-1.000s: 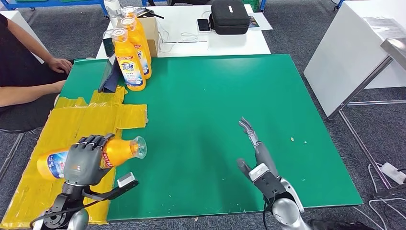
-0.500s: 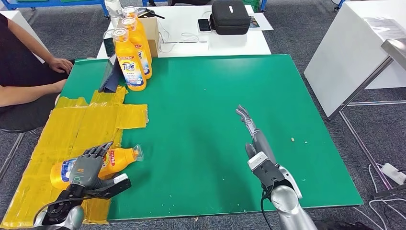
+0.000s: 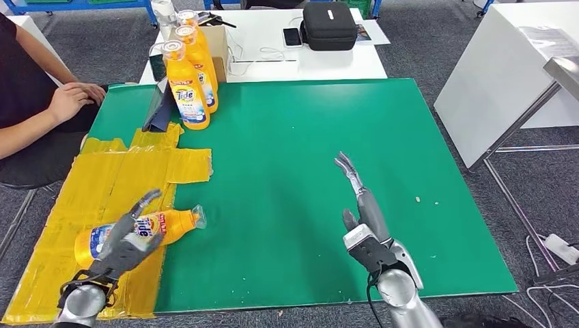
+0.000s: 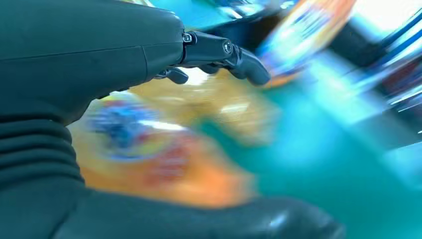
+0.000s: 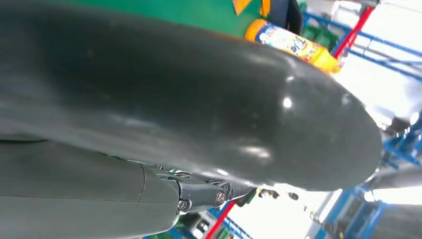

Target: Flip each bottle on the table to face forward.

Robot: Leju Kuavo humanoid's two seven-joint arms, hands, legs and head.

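We find the lying bottle [image 3: 136, 232] at 8 o'clock on the worktop [image 3: 307, 171], label up over yellow tape [image 3: 102, 184]; our left robot hand [image 3: 126, 242] moves spread above it; our right robot hand [image 3: 362, 212] hovers spread at 5 o'clock.

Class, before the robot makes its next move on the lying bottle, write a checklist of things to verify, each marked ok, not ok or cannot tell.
1. Lying bottle rests on the yellow tape patch, cap toward the green mat: ok.
2. Left hand moves over the bottle, fingers spread; firm grip: not ok.
3. Right hand open above the mat, away from the bottles: ok.
4. Upright bottles at the far corner, out of the way: ok.
5. Person's hand rests at the table's far edge, apart from the lying bottle: ok.
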